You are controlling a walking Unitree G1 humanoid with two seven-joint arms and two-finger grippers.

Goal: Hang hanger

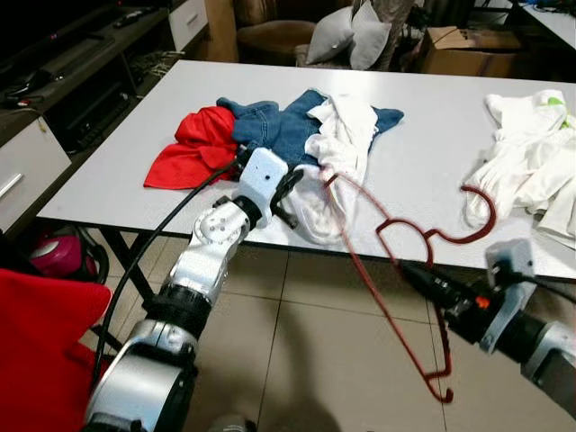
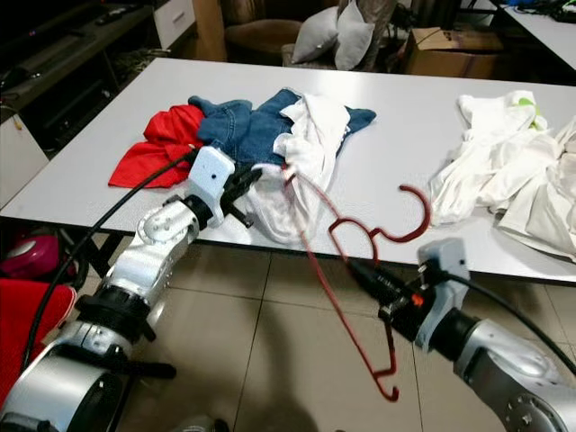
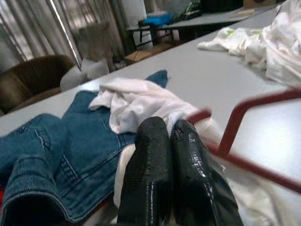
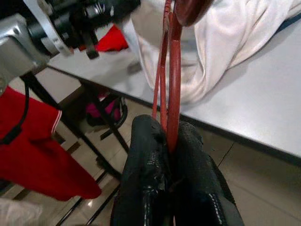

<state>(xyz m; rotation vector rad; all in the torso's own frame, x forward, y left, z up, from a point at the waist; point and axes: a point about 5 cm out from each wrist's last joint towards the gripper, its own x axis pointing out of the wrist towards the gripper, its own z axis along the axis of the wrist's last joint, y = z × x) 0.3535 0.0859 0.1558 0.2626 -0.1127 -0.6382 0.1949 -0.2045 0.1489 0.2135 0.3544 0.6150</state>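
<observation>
Left eye view: a grey table (image 1: 432, 171) with a heap of clothes, red cloth (image 1: 193, 148), blue jeans (image 1: 274, 126) and a white shirt (image 1: 337, 148) draped over the near edge. Second pile of white clothes (image 1: 531, 166) well apart at the right end. Left gripper (image 1: 290, 184) at the table's edge, fingers pressed together on the hanging white shirt. Red hanger (image 1: 396, 270) out in front of the table, its hook curling up over the tabletop edge, one end in the shirt's folds, the other dangling above the tiled floor (image 1: 306, 360). Right gripper (image 1: 416, 274) clamped on the hanger's wire just below the hook.

Right eye view: same layout; hanger tilted, low end hanging free beside the right arm.

Left wrist view: two black fingers (image 3: 150, 179) closed side by side, white shirt bunched against them, jeans beside it, red hanger wire crossing just beyond the tips.

Right wrist view: black fingers (image 4: 146, 188) shut on the red wire, which runs up toward the white shirt at the table edge; left arm beyond, red fabric (image 4: 37, 155) down near the floor.
</observation>
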